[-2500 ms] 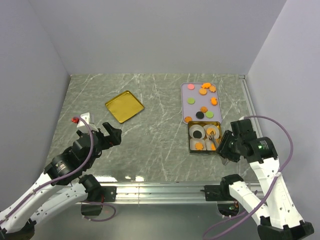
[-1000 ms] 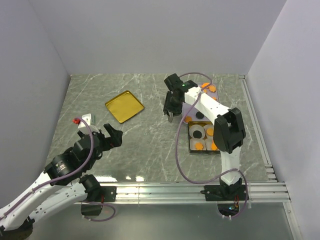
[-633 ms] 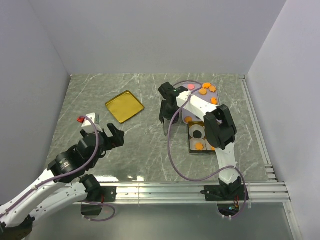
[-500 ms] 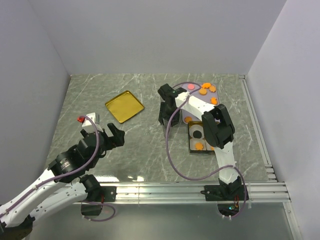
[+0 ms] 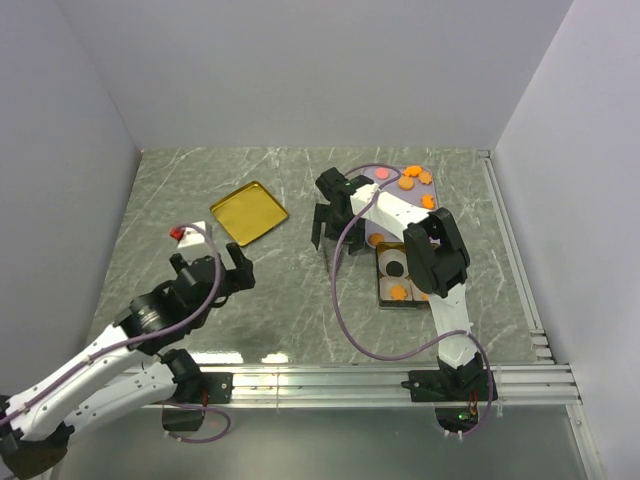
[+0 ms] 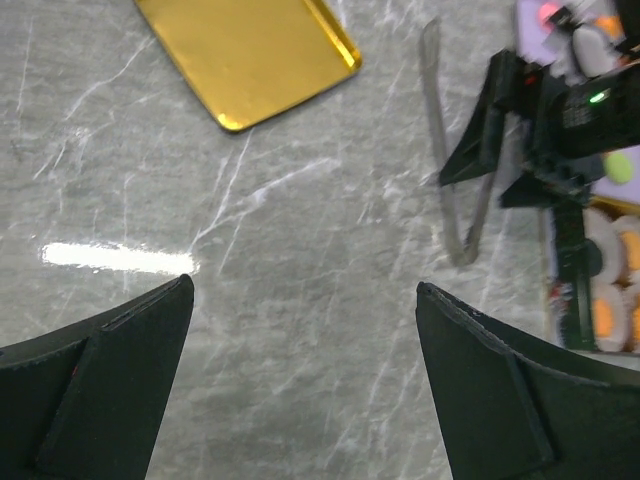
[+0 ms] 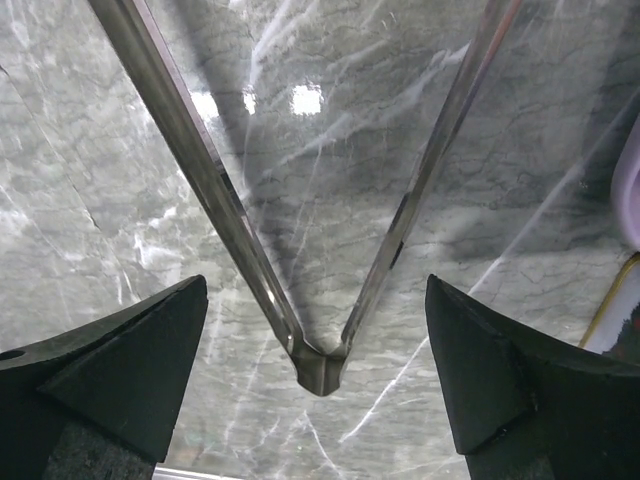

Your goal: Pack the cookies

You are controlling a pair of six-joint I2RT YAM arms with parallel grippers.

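Observation:
Orange scalloped cookies [image 5: 406, 183] and a pink one lie on a lilac tray [image 5: 393, 172], partly hidden by my right arm. More orange cookies [image 5: 398, 292] sit in white paper cups inside a gold tin [image 5: 380, 300]. Metal tongs [image 7: 320, 368] lie on the marble table left of the tray, also in the left wrist view [image 6: 442, 120]. My right gripper [image 5: 322, 228] hangs open over the tongs, its fingers wide on either side of the hinge end [image 7: 316, 285]. My left gripper [image 5: 232, 268] is open and empty over bare table [image 6: 305, 290].
A gold tin lid [image 5: 248, 212] lies at the back left and shows in the left wrist view [image 6: 245, 55]. A small white and red piece is part of the left arm's wrist. Walls enclose the table on three sides.
My right arm swung from the tin to the middle of the table, carrying the tongs. Its jaws have now opened and the tongs lie on the table. My left arm moved slightly forward.

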